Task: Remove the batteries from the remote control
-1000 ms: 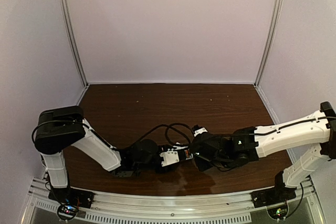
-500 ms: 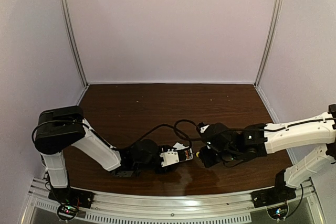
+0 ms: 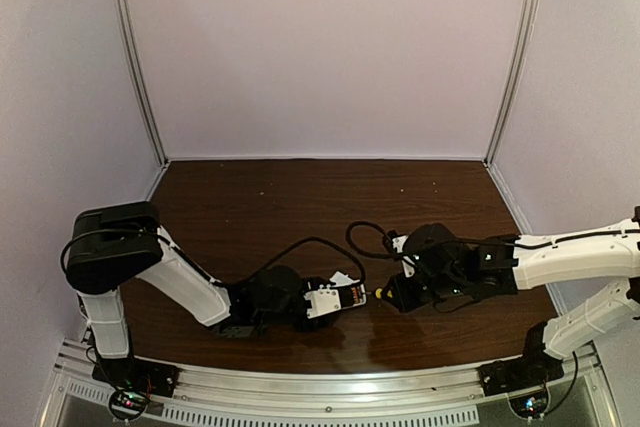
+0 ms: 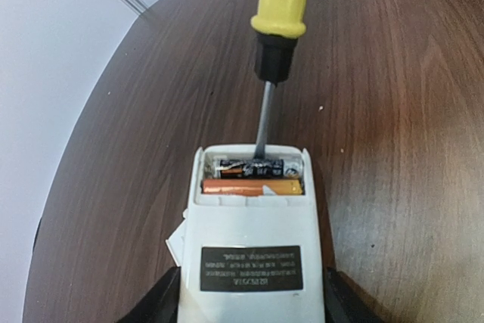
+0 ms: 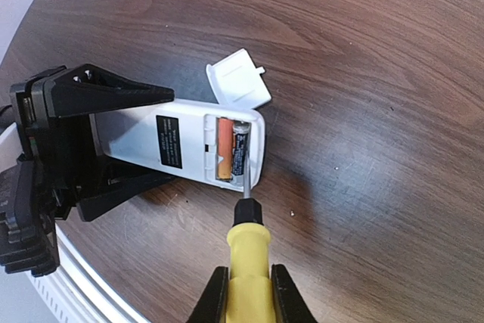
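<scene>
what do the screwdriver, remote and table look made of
Screwdriver: glossy yellow handle, likely plastic; thin grey shaft with a metallic sheen. Remote control: smooth white shell, probably plastic. Table: dark brown with wood grain and reflections, wood or laminate.

The left wrist view's bottom edge cuts off your remote control (image 4: 253, 225); its top edge cuts the screwdriver (image 4: 278, 20) handle. The label (image 4: 252, 268) print is unreadable. The shaft covers part of the dark battery (image 4: 233, 166).

Glossy dark wood-grain desk (image 5: 378, 73), smooth white plastic remote (image 4: 249, 247), screwdriver (image 5: 246, 262) with shiny yellow plastic handle and metal shaft, matt black fingers (image 5: 98, 92)
</scene>
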